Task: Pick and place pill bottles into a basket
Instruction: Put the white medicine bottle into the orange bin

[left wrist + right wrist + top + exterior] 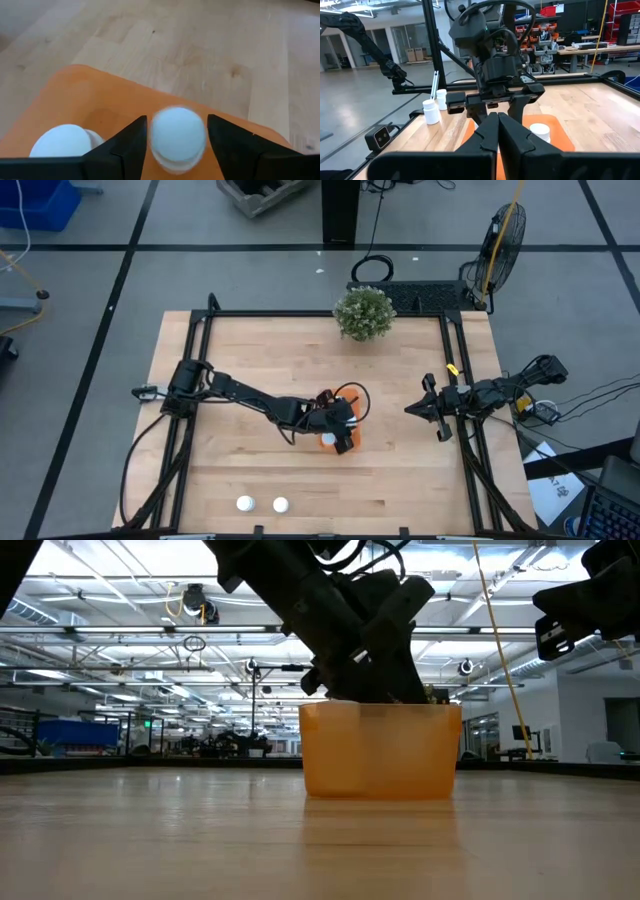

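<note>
Hovering over the orange basket (340, 442) at worktop centre, the left gripper (177, 137) is holding a pill bottle (178, 136) between narrow jaws, seemingly about to release it, while two bottles (262, 504) are waiting at seven o'clock.

A green potted plant (364, 312) stands at the table's (250, 360) far edge.

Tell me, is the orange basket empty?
No. A pill bottle sits in the basket.
</note>
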